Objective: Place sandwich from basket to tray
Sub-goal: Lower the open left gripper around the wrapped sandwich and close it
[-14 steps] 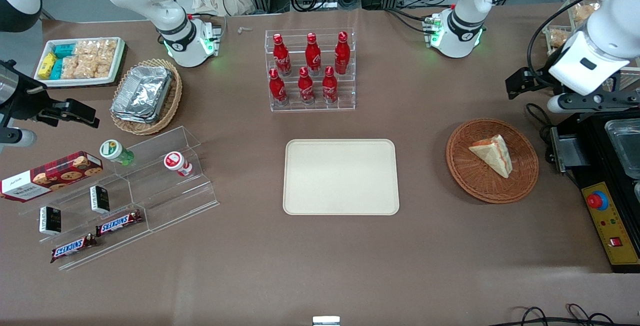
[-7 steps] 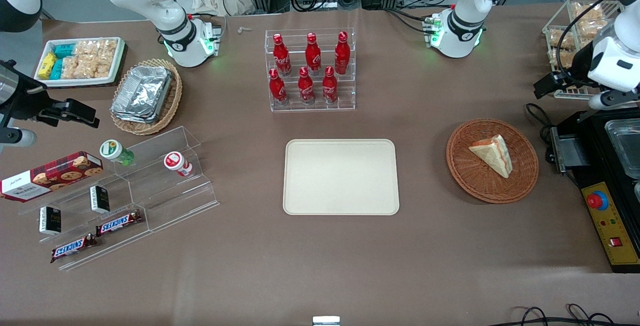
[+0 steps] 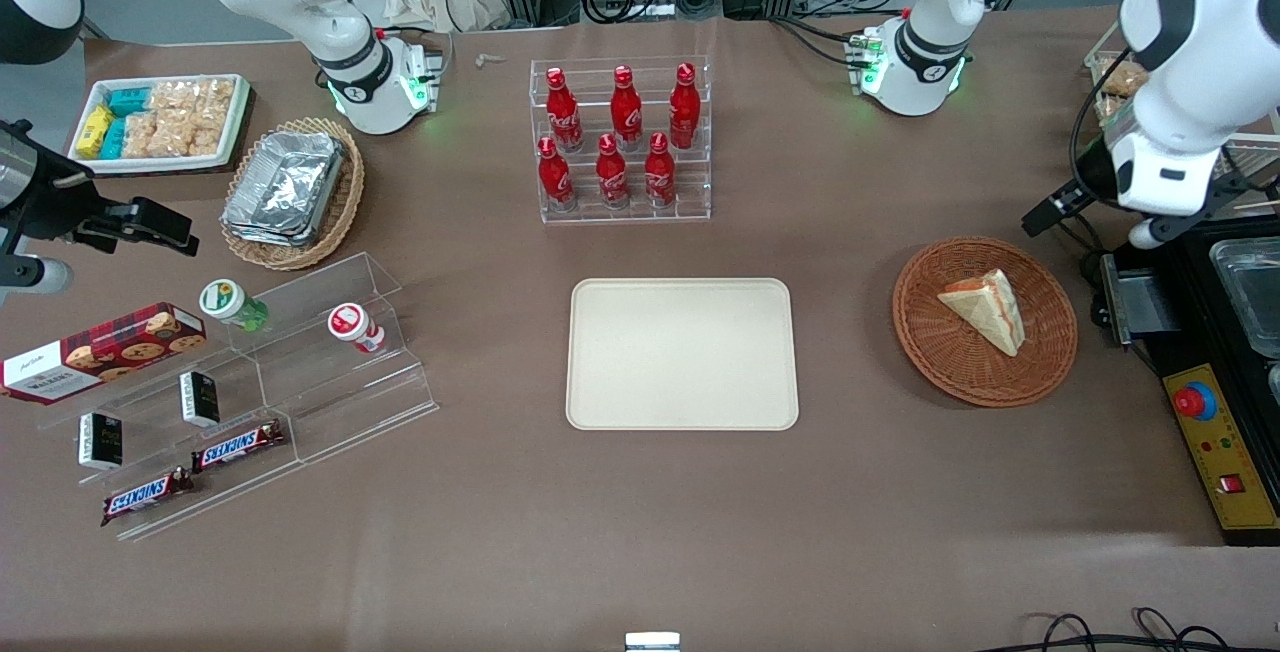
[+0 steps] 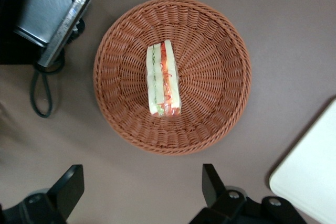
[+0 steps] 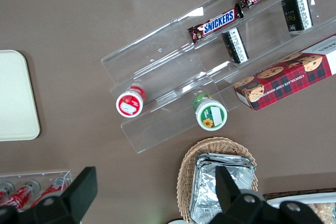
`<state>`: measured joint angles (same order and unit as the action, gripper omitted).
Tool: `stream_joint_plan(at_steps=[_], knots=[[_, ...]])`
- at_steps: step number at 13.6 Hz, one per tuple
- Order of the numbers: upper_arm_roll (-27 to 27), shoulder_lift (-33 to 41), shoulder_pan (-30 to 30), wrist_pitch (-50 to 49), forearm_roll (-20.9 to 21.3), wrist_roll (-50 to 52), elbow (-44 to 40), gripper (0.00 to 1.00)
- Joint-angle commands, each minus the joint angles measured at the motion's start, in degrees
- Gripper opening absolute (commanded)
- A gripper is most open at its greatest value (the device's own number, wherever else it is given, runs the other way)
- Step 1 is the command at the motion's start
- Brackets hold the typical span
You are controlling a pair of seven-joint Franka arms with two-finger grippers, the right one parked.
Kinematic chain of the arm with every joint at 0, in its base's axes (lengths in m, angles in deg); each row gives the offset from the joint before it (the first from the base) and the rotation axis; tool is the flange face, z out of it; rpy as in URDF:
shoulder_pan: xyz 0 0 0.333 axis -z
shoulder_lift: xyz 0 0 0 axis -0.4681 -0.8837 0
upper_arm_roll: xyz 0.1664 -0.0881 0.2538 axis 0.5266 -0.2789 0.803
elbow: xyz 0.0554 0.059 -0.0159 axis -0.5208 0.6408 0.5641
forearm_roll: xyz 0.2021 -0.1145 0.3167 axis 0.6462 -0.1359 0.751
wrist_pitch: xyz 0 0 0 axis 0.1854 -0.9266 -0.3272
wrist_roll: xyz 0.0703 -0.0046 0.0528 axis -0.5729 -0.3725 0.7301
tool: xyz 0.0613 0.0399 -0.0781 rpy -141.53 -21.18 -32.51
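- Two chocolate bars [image 3: 193, 470] near the parked arm's end of the table read "SNICKERS"; the red bottles [image 3: 617, 137] carry white script too small to read.
- The sandwich [image 3: 985, 310] lies in the round brown basket [image 3: 930, 352], toward the working arm's end, with the cream tray [image 3: 682, 353] beside it.
- The gripper [image 4: 142, 192] hangs above the basket, its fingers [image 4: 71, 186] spread wide apart, holding nothing and well clear of the sandwich.
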<state>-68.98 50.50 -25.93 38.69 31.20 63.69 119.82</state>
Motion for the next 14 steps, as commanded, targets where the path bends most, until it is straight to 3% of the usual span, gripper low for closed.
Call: stream_joint_plan(at_steps=[1,14], knots=[[-0.18,-4.32,0.04,7.63,0.05,4.79,3.18,1.00],[1.75,-21.46,-0.13,28.65,-0.04,5.77,7.32,1.00]])
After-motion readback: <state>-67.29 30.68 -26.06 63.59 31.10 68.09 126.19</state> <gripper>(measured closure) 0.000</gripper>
